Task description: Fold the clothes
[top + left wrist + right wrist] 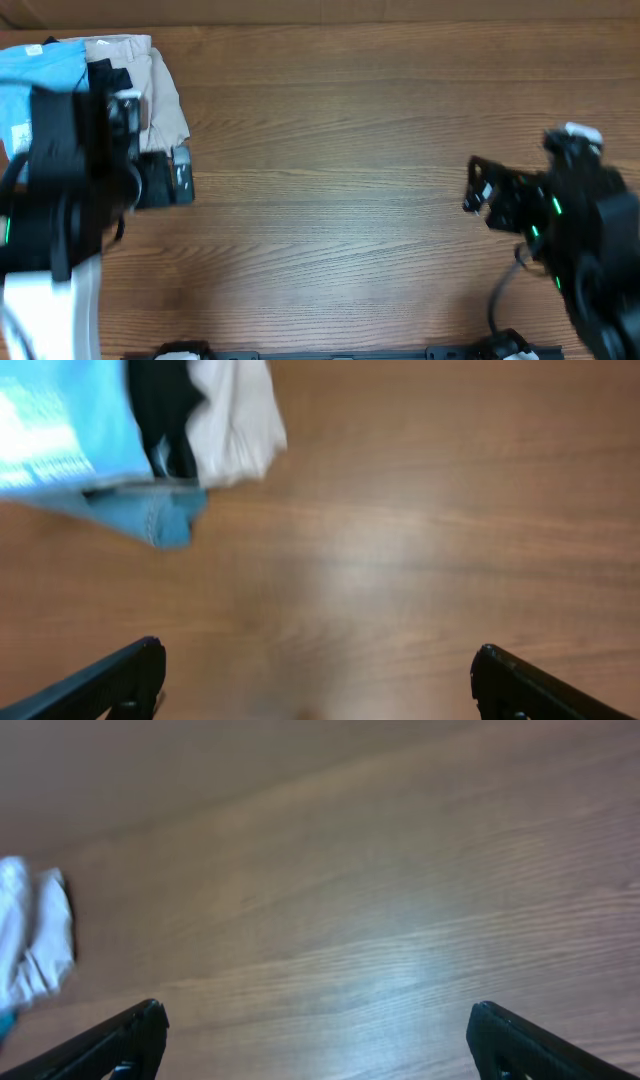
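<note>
The light sky-blue T-shirt (40, 70) lies at the table's far left corner in a pile, partly hidden under my left arm. In the left wrist view the T-shirt (55, 430) shows white print at the upper left. My left gripper (165, 180) is open and empty over bare wood just right of and in front of the pile; its fingers (318, 670) stand wide apart. My right gripper (472, 185) is open and empty at the right, pointing left, far from the clothes; its fingers (318, 1025) are wide apart above bare table.
Beige trousers (155, 90) and a black garment (108, 75) lie beside the T-shirt; both also show in the left wrist view, black (165, 410) and pale (235, 420). A darker blue fabric edge (150, 520) sticks out below. A pale cloth (35, 945) shows far left in the right wrist view.
</note>
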{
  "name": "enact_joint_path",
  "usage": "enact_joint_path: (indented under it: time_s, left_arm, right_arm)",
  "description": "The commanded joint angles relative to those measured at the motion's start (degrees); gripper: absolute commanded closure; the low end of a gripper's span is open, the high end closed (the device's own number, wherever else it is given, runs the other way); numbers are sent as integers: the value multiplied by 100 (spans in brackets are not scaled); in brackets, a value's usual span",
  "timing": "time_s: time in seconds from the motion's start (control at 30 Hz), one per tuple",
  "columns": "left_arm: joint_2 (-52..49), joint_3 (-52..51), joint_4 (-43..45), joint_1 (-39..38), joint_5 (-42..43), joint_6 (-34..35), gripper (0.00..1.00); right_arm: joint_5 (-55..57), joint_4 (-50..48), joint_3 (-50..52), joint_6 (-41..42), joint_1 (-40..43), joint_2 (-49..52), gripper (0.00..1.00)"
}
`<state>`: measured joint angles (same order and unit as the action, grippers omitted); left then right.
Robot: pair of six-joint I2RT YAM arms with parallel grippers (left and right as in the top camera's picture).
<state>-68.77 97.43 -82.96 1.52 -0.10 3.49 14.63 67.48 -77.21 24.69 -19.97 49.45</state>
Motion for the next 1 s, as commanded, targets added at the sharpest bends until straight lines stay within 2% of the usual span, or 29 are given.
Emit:
enact_joint_path:
  time_s: [0.0,0.13,0.3,0.67,0.97]
  left_arm:
    - [1558,-1067,627,-17,-48,-468,0]
    - [2922,-2162,1338,-17,-420,-525,0]
    - [3875,-2918,1663,-17,-433,-518,0]
    - [4015,-2962,13,-17,-435,-518,0]
    - [4015,-2962,24,-17,-435,-520,0]
  right_arm:
    - [531,-566,1099,129,-70,-1113,0]
    - [800,-1213,2330,131,-70,-2011,0]
    - [844,-1303,2949,129,-66,-2253,0]
    - [761,-951,2968,129,-66,-2223,0]
    - [761,-951,2968,129,-66,-2223,0]
